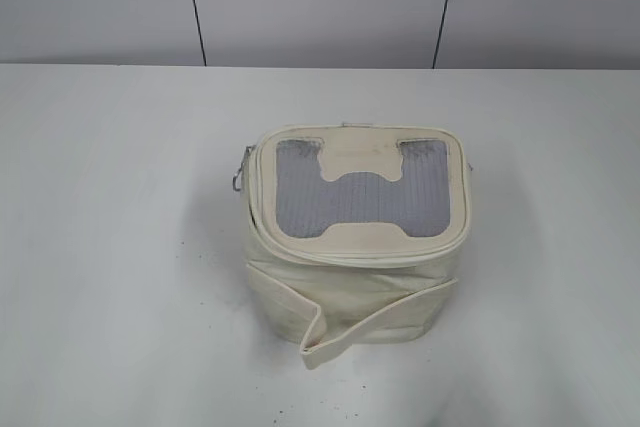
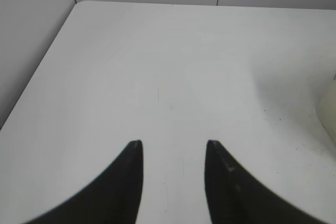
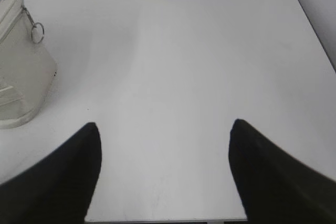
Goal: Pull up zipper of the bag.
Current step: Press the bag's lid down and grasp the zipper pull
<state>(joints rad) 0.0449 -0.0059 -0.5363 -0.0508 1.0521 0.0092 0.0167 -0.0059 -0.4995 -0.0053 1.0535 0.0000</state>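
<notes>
The cream-white boxy bag [image 1: 350, 277] stands in the middle of the white table, its cream lid with the grey H-shaped mesh panel facing up. The zipper [image 1: 262, 219] runs around the lid rim. A silver pull with a ring [image 1: 240, 175] hangs at the bag's left upper corner. In the right wrist view the bag [image 3: 18, 77] is at the left edge, with a silver ring pull [image 3: 37, 32] hanging from its rim. My right gripper [image 3: 163, 127] is open and empty, well to the right of the bag. My left gripper [image 2: 173, 142] is open and empty over bare table, with a sliver of the bag [image 2: 331, 108] at the far right. Neither gripper shows in the exterior view.
A loose cream strap band [image 1: 370, 332] wraps the bag's lower body and juts out in front. The white table [image 1: 120, 247] ends at a grey panelled wall [image 1: 320, 2] behind. The table's left edge [image 2: 37, 72] and right edge [image 3: 310, 24] show in the wrist views.
</notes>
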